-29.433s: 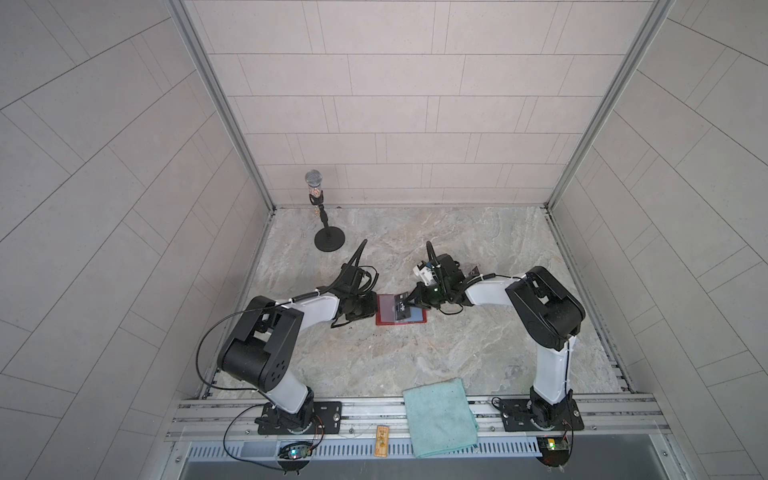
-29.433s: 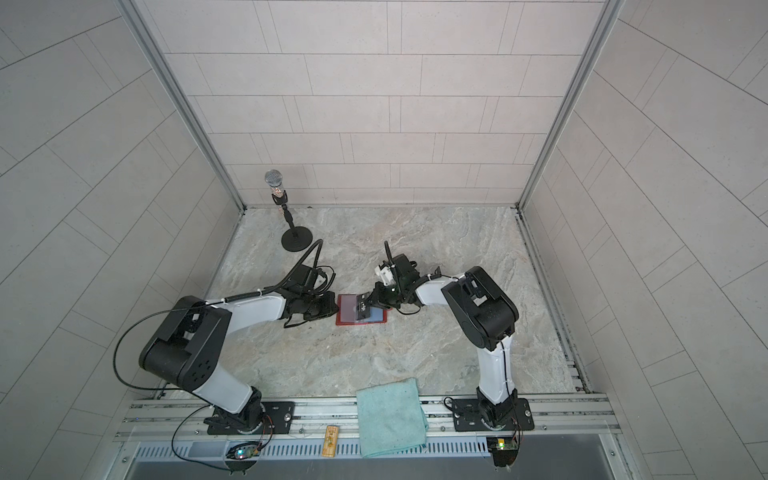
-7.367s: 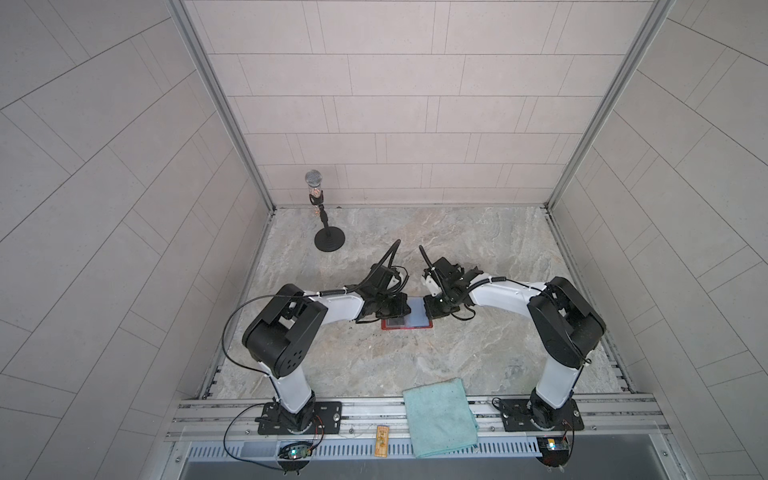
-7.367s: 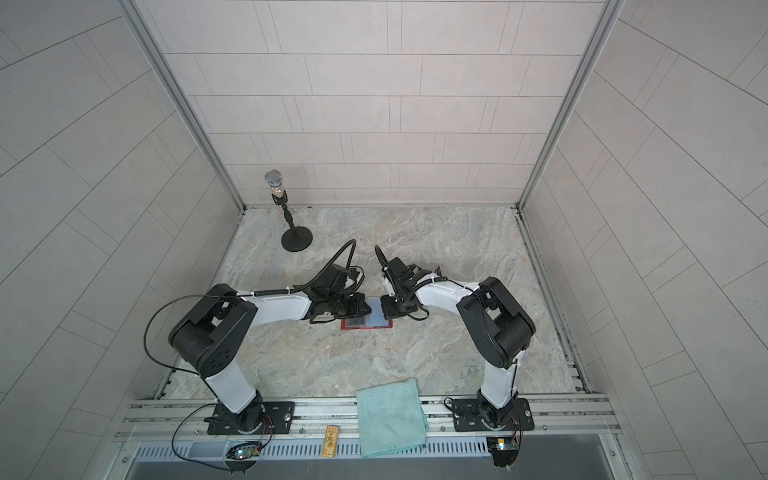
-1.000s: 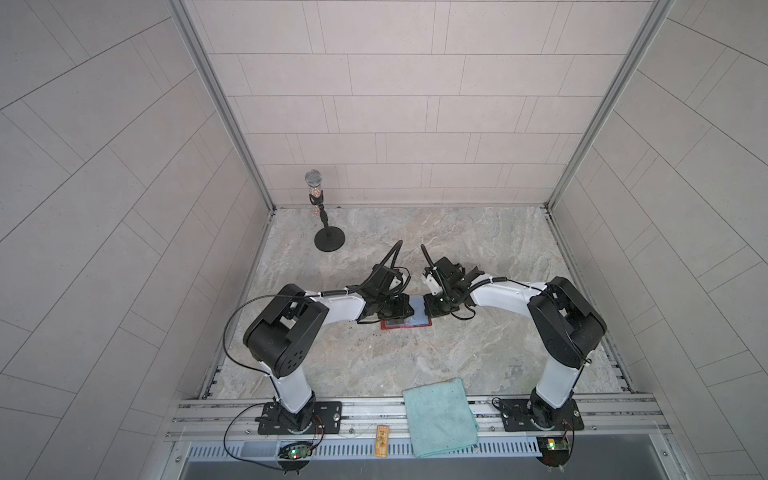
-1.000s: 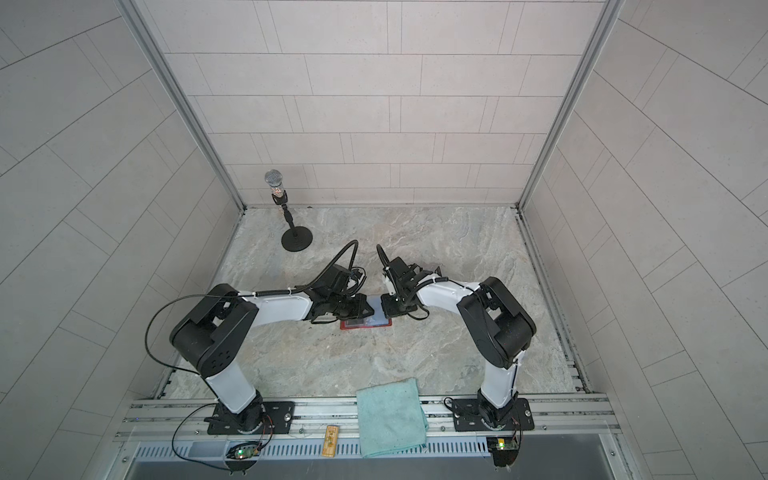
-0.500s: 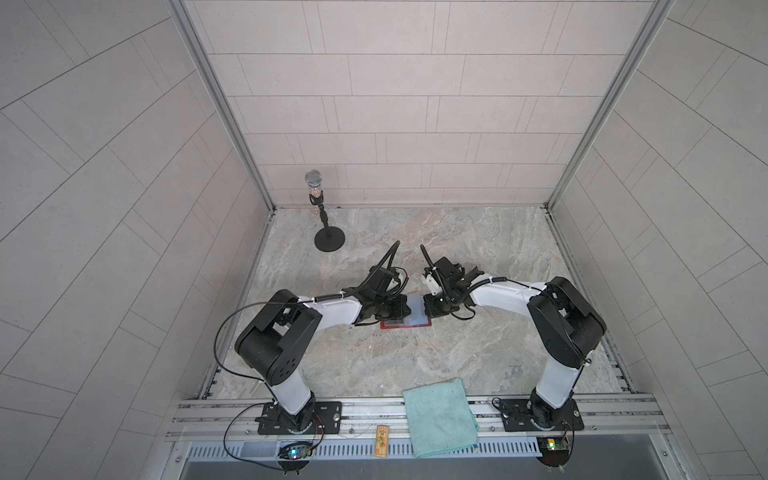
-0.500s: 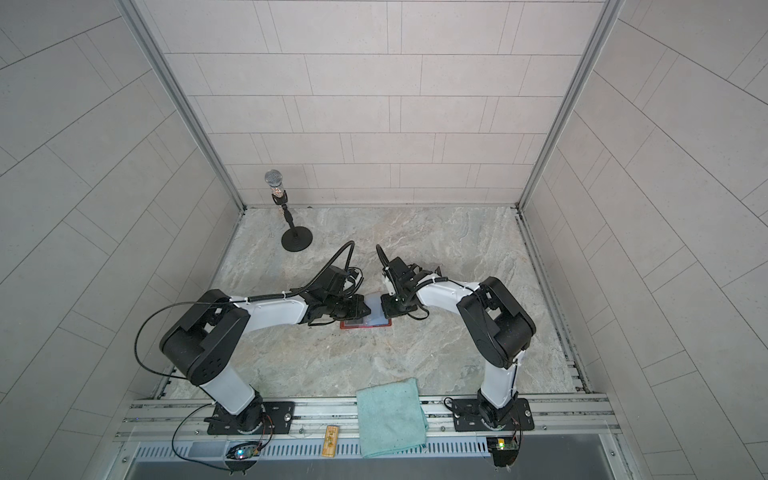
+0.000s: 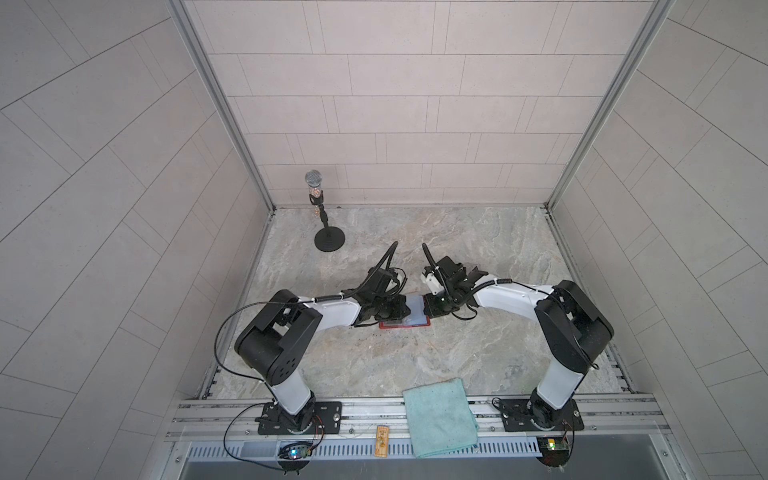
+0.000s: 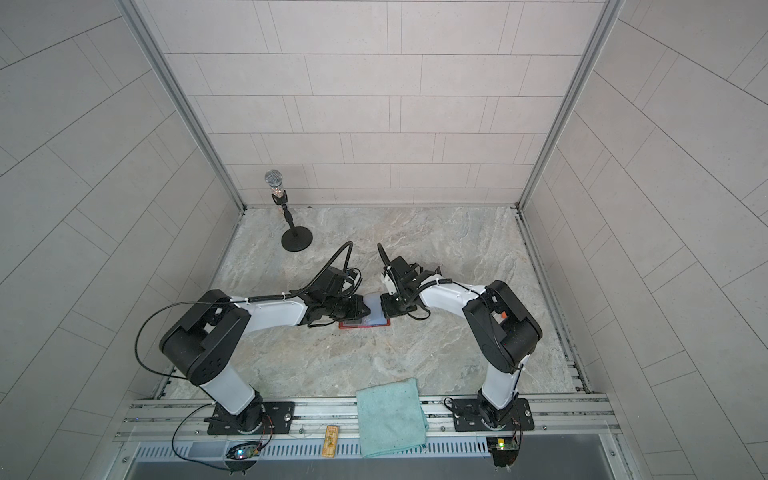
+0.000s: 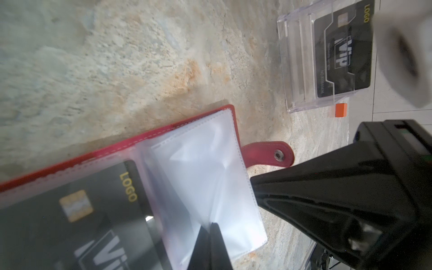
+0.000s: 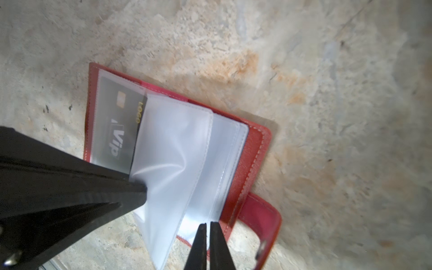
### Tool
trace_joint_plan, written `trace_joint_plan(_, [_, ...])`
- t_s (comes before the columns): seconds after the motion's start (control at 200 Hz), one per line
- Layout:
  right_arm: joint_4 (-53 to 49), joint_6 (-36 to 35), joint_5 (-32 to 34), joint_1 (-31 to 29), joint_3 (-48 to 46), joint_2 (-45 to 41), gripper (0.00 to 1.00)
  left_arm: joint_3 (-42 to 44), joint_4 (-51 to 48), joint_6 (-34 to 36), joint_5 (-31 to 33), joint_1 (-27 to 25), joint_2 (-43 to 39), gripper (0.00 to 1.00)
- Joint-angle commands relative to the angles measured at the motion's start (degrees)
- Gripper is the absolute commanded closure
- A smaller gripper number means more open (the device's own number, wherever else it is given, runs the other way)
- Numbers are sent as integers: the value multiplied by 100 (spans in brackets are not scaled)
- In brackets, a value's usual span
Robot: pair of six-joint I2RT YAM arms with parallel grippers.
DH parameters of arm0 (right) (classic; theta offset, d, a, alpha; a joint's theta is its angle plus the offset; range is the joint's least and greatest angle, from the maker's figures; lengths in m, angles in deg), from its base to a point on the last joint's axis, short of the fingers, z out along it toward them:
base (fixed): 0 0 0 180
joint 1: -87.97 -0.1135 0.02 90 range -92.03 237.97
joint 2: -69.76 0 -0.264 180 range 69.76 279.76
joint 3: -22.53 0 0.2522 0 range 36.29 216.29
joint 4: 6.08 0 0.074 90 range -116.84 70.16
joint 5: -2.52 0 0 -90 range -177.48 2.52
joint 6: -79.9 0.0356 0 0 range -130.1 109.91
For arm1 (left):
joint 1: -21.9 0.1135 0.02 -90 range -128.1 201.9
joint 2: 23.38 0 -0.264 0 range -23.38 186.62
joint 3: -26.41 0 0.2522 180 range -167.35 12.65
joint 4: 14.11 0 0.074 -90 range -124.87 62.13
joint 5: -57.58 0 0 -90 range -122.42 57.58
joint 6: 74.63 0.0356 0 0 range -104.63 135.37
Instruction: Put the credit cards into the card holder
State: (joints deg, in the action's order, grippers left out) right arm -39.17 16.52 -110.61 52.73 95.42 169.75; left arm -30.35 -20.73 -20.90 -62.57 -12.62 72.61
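Card holder [image 12: 257, 145] spread | black card [image 12: 121, 131] sleeved | left claw [image 11: 211, 226], right claw [image 12: 207, 225] closed

Two black cards [image 11: 77, 222] [image 11: 343, 49], one wallet [image 11: 264, 155], seemingly one clear box [image 11: 294, 65].

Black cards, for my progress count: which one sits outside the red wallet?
The black card in the clear plastic box; the other card lies sleeved in the red wallet.

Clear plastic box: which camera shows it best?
The left wrist view: the clear plastic box shows sharp and nearly whole, a black card inside. The right wrist view misses it; in both top views I cannot make it out.
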Motion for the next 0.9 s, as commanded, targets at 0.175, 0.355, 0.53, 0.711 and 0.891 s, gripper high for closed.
trace_joint_plan(0.175, [295, 157, -411, -31, -51, 238, 92, 56, 119, -5, 0, -9, -89, 96])
trace_joint_plan(0.355, [658, 300, -711, -26, -81, 364, 92, 82, 114, -5, -9, -7, -154, 95])
trace_joint_plan(0.53, [960, 419, -903, -44, -73, 399, 92, 180, 20, 113, 159, -4, -439, 71])
trace_joint_plan(0.711, [952, 372, -974, -105, 111, 529, 92, 271, -412, 370, 586, -6, -927, 59])
trace_joint_plan(0.891, [847, 242, -1105, -308, 430, 760, 89, 375, -1032, 564, 1412, -2, -1611, 57])
